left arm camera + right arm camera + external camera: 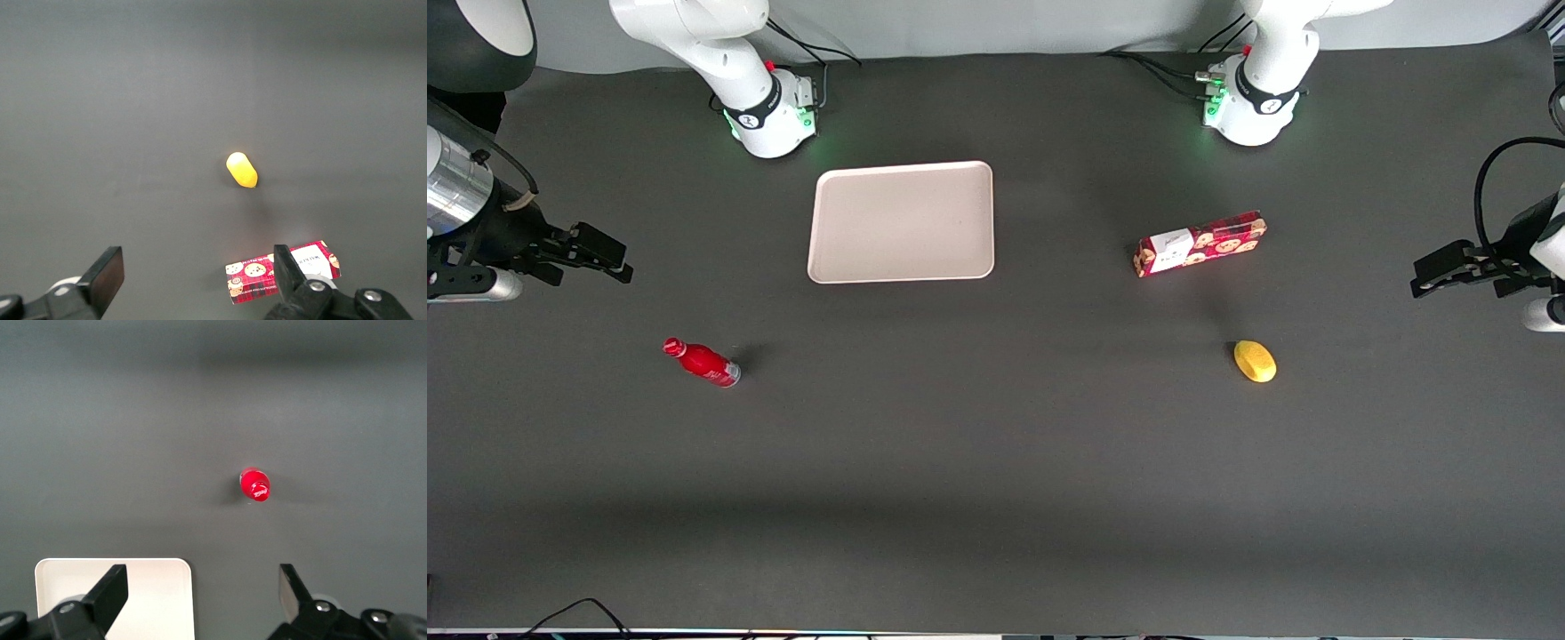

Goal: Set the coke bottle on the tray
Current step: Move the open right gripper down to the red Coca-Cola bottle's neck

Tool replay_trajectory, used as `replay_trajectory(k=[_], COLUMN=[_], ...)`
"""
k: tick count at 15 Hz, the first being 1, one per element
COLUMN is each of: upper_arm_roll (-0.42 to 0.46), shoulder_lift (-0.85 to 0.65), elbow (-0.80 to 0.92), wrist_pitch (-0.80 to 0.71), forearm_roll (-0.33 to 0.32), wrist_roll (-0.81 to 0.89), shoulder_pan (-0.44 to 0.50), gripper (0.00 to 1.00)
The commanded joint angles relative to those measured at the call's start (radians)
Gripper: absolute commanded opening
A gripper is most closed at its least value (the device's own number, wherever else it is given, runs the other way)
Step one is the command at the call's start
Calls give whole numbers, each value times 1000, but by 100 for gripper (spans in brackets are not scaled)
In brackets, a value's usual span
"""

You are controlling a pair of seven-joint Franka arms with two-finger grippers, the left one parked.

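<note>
Standing apart from pincer (609, 260): coke bottle (702, 362)

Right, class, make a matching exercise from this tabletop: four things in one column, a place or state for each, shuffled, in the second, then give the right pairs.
Things
1. coke bottle
2. tray
3. cookie box
4. gripper

Descriptions
A. open, holding nothing, at the working arm's end
B. pale, flat, nothing on it
C. standing on the table, nearer the front camera than the tray
D. lying toward the parked arm's end, farther from the front camera than the yellow object

Pairs: 1-C, 2-B, 3-D, 4-A
</note>
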Motion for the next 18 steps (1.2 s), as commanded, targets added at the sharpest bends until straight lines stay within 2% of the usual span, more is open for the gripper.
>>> replay_trajectory(k=[1,5,7,13,15,18], upper_arm_roll=[-8,-5,-1,-8,-17,-35], shoulder_lift=[15,19,21,21,30,102], elbow=[30,35,35,24,-31,-51], wrist_pitch=[-10,-13,-27,-50,-42,-18], forearm_roll=[3,-3,-49,-50,-56,-58], wrist_roll=[-20,-15,-12,-26,-35,-38], shoulder_pan=[5,5,11,5,-2,-5], gripper=[100,100,100,100,100,100])
